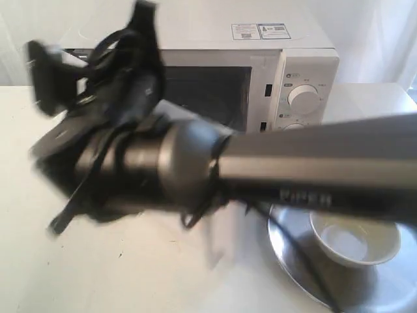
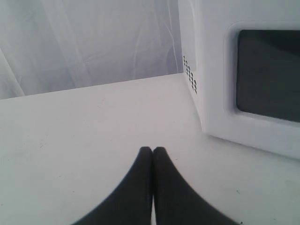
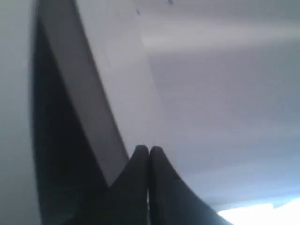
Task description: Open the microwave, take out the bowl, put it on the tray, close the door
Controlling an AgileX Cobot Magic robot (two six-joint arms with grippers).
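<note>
The white microwave (image 1: 215, 36) stands at the back, and its dark cavity (image 1: 208, 88) shows. The cream bowl (image 1: 355, 240) sits in the silver tray (image 1: 293, 261) at the front right. My right arm (image 1: 313, 166) reaches across the whole front towards the left, blurred, and hides most of the door there. In the right wrist view my right gripper (image 3: 149, 149) is shut and empty, its tips right at the white door (image 3: 122, 70) beside its dark window. My left gripper (image 2: 153, 150) is shut and empty, low over the table, a short way from the door (image 2: 262, 136).
White cloth hangs behind the table (image 2: 93, 122). Vent holes (image 2: 190, 75) mark the microwave's side wall. Two round knobs (image 1: 303, 96) sit on the control panel. A black cable (image 1: 300, 251) trails from the right arm over the tray.
</note>
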